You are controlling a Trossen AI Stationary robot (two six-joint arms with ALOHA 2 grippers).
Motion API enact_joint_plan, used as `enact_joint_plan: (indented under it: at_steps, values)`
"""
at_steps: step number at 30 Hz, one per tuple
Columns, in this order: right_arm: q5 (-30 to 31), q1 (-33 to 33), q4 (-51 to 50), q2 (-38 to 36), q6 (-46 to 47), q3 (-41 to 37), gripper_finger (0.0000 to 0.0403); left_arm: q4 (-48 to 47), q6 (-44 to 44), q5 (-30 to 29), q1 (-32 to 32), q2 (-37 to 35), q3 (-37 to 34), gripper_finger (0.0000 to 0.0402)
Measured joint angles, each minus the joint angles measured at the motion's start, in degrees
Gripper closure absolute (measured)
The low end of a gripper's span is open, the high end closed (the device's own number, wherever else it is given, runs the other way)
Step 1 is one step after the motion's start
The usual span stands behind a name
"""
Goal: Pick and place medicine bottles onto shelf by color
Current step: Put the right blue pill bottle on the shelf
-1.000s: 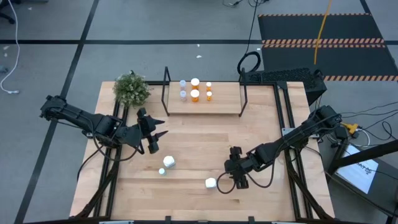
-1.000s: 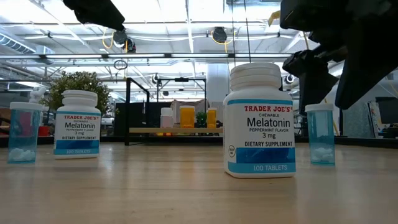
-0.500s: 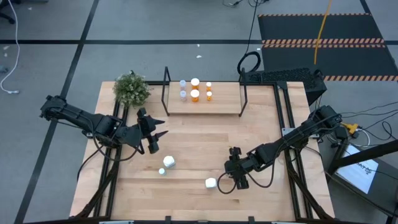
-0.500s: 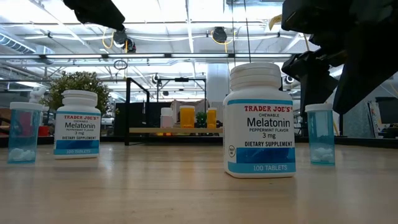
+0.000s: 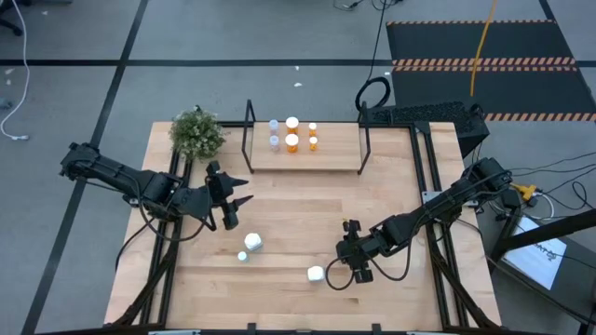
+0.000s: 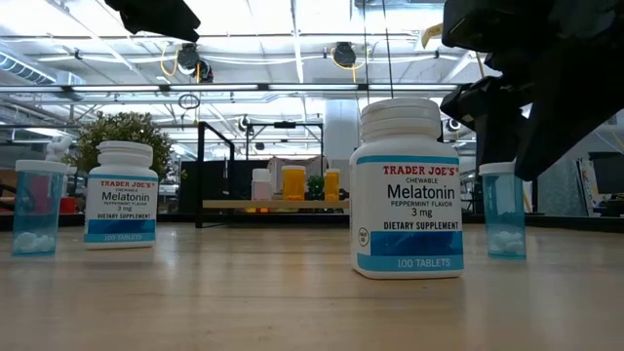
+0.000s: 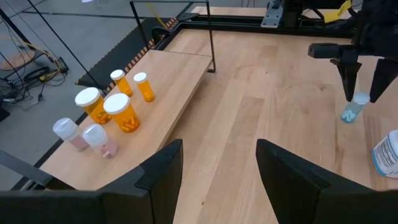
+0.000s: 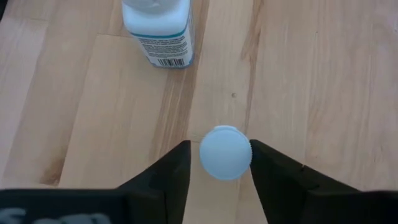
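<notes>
My right gripper [image 5: 355, 268] is open and points down over a tiny pale blue bottle [image 6: 504, 210] that stands upright on the table. Its fingers stand on either side of the bottle's white cap [image 8: 225, 152]. A white melatonin bottle [image 5: 316, 274] stands just left of it. Another white bottle [image 5: 252, 242] and a second pale blue one [image 5: 243, 256] stand nearer my left gripper [image 5: 235, 212], which hangs open above the table's left half. The shelf [image 5: 326, 160] at the far edge carries orange bottles [image 7: 121, 112] and clear ones [image 7: 84, 134]. My right gripper comes at the pale blue bottle's cap [image 8: 239, 155] from above, one finger on each side. Whether a finger [image 8: 264, 163] touches the cap, I cannot tell. The bottle stands upright on its base on the table.
A small green plant [image 5: 196, 133] sits at the table's far left corner. The shelf's black frame uprights [image 5: 248, 126] stand at each end of the board. Bare wood lies between the shelf and the loose bottles.
My right gripper has closed a little over the pale blue bottle, but is still part open. The bottles and my left arm have stayed where they were.
</notes>
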Motion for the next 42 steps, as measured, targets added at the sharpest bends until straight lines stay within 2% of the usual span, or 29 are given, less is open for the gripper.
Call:
enact_joint_plan:
  at_steps: [12, 42]
  values:
    - [0.0, 0.0, 0.0, 0.0, -0.3, 0.0, 0.0270, 0.0, 0.0, 0.0, 0.0, 0.0, 0.0, 0.0197]
    - [0.1, 0.0, 0.0, 0.0, -1.9, 0.0, 0.0271, 0.0, 0.0, 0.0, 0.0, 0.0, 0.0, 0.0197]
